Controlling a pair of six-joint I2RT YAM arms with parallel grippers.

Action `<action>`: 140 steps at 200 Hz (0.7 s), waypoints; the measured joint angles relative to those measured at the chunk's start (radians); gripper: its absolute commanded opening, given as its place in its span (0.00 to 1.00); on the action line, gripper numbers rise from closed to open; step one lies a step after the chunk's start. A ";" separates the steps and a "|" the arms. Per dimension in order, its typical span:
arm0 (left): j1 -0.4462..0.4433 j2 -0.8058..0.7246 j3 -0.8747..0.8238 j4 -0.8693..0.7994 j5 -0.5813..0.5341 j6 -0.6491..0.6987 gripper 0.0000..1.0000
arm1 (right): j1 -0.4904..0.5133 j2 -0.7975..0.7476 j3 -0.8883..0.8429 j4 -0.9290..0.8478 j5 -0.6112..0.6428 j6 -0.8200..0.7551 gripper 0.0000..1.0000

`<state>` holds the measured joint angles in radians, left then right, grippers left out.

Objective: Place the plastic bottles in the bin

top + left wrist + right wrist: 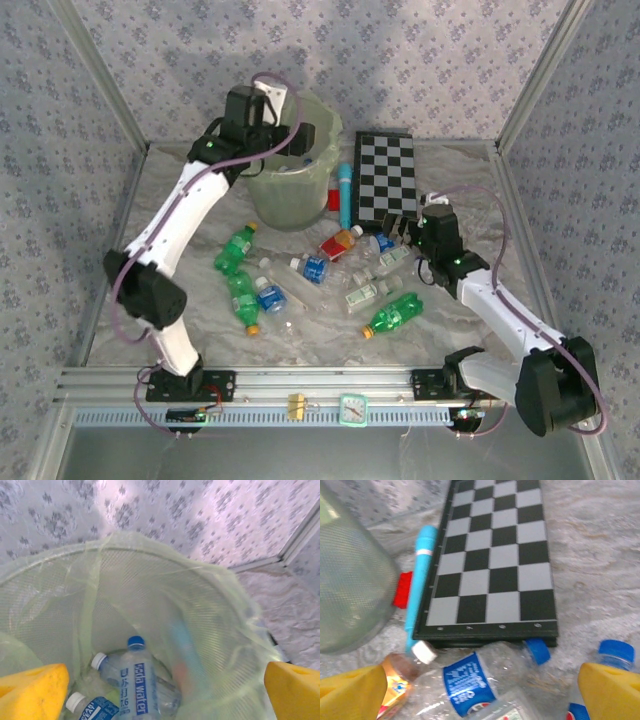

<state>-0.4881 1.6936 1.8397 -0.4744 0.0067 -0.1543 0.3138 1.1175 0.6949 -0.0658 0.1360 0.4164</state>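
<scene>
1. Resting inside the pale-green bin, a clear bottle points its blue cap toward the far wall, its long axis running up the left wrist view. Its blue label reads "water".
2. Beside it, a white-capped bottle shows "CLEAR" on its label.
3. Left hand hovers over the bin, yellow fingers spread wide, holding nothing.
4. Right hand, spread wide and empty, hangs above bottles scattered flat on the counter by the checkerboard.

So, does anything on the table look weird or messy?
Yes. The bottles lie tipped over on their sides, scattered in front of the bin. A teal tube and a small red block beside the checkerboard are no bottles, so they look out of place.
</scene>
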 measured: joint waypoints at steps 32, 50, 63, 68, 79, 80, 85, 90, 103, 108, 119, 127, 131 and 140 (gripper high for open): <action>-0.028 -0.240 -0.322 0.203 0.000 -0.084 1.00 | -0.094 0.023 0.029 -0.089 0.008 0.014 1.00; -0.043 -0.355 -0.524 0.324 -0.001 -0.156 1.00 | -0.167 0.048 0.055 -0.138 -0.001 0.014 1.00; -0.057 -0.426 -0.676 0.408 -0.009 -0.215 1.00 | -0.211 0.074 0.079 -0.175 -0.008 0.014 1.00; -0.064 -0.450 -0.732 0.433 -0.008 -0.240 1.00 | -0.225 0.084 0.089 -0.188 -0.011 0.014 1.00; -0.079 -0.490 -0.846 0.489 -0.012 -0.290 1.00 | -0.256 0.104 0.105 -0.210 -0.024 0.014 0.99; -0.081 -0.492 -0.853 0.493 -0.011 -0.294 1.00 | -0.257 0.105 0.105 -0.212 -0.025 0.014 0.98; -0.090 -0.506 -0.901 0.516 -0.012 -0.316 1.00 | -0.269 0.115 0.112 -0.222 -0.035 0.014 0.95; -0.098 -0.516 -0.942 0.532 -0.012 -0.337 1.00 | -0.280 0.127 0.117 -0.228 -0.046 0.015 0.93; -0.123 -0.529 -1.032 0.557 -0.021 -0.384 1.00 | -0.306 0.166 0.130 -0.240 -0.079 0.014 0.88; -0.134 -0.529 -1.062 0.569 -0.025 -0.398 1.00 | -0.315 0.184 0.134 -0.243 -0.096 0.012 0.87; -0.159 -0.530 -1.118 0.592 -0.045 -0.420 1.00 | -0.332 0.225 0.145 -0.250 -0.130 0.018 0.86; -0.177 -0.530 -1.149 0.605 -0.059 -0.431 1.00 | -0.341 0.261 0.153 -0.254 -0.154 0.018 0.85; -0.186 -0.530 -1.164 0.612 -0.067 -0.436 1.00 | -0.345 0.277 0.157 -0.256 -0.164 0.018 0.84; -0.202 -0.529 -1.189 0.629 -0.082 -0.448 1.00 | -0.352 0.315 0.169 -0.260 -0.188 0.021 0.84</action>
<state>-0.6899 1.1641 0.6506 0.1547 -0.0757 -0.6022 -0.0380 1.4322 0.8635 -0.3260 -0.0517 0.4377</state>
